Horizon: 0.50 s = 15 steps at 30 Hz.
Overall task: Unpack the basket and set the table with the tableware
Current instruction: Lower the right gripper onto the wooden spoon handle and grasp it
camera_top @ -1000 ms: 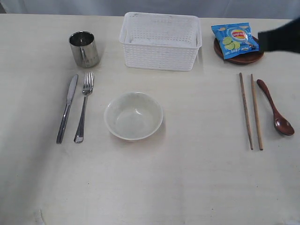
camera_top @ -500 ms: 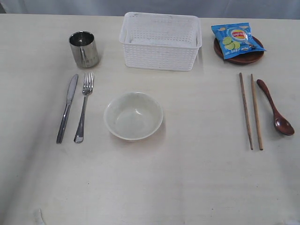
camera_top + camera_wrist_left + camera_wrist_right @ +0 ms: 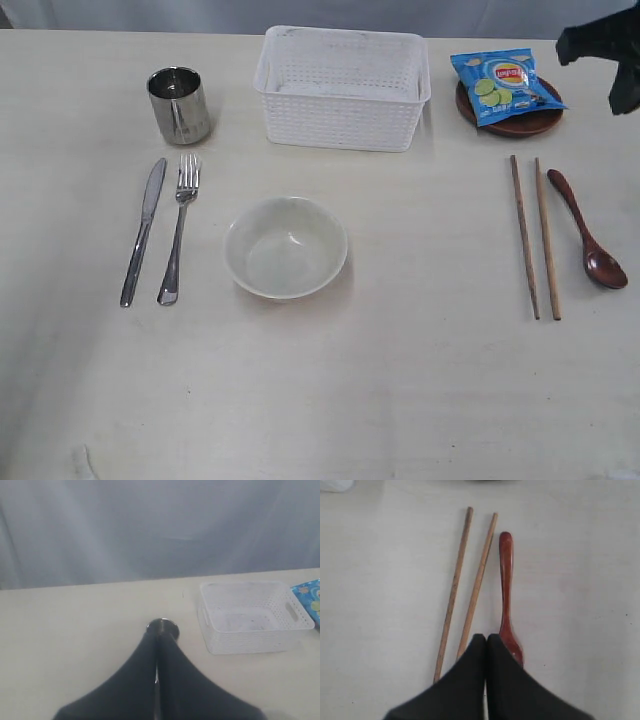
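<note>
Where the right hand [image 3: 486,638] hangs: above the desk [image 3: 400,390], jaws pressed together, nothing between them; its tip covers the spoon's bowl end and sits next to the near end of one chopstick.
Right arm [image 3: 603,48]: dark blurred shape at the far right edge of the exterior view, just beside the plate.
Left hand [image 3: 157,636]: jaws together and empty, above the desk; the cup's rim shows just past its tip. It does not appear in the exterior view.
Spoon [image 3: 604,268]: dark reddish wood, flat on the desk at the right, just beside the chopsticks, bowl end toward the near edge.
Chopsticks [image 3: 547,238]: two wooden sticks side by side, close together but not touching, between the spoon and the bowl.
Plate [image 3: 522,127]: small, brown, at the far right, beyond the chopsticks.
Chip bag [image 3: 505,85]: blue, lying on the plate and covering most of it.
Basket [image 3: 340,128]: white, perforated, upright at the far middle of the desk, with no tableware visible in it.
Bowl [image 3: 286,252]: pale, upright, empty, in front of the basket.
Cup [image 3: 180,108]: shiny steel, upright, left of the basket.
Fork [image 3: 176,240]: in front of the cup, tines pointing toward it.
Knife [image 3: 146,225]: just left of the fork, roughly parallel to it.
</note>
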Each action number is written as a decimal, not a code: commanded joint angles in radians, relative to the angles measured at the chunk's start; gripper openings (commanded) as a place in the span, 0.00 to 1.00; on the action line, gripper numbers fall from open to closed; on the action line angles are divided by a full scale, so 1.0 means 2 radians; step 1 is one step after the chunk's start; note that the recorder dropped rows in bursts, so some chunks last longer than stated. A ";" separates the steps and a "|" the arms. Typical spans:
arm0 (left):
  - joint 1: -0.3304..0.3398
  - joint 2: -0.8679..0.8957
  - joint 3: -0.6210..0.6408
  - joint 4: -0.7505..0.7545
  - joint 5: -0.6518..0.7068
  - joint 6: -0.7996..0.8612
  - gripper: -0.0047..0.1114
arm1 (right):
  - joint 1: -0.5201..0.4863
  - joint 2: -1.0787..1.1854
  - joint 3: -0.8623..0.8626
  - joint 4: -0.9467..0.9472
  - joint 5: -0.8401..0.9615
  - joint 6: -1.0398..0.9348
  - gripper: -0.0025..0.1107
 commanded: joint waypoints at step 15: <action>-0.001 -0.147 0.116 -0.001 0.041 0.005 0.04 | -0.040 0.147 -0.004 0.020 -0.061 -0.026 0.32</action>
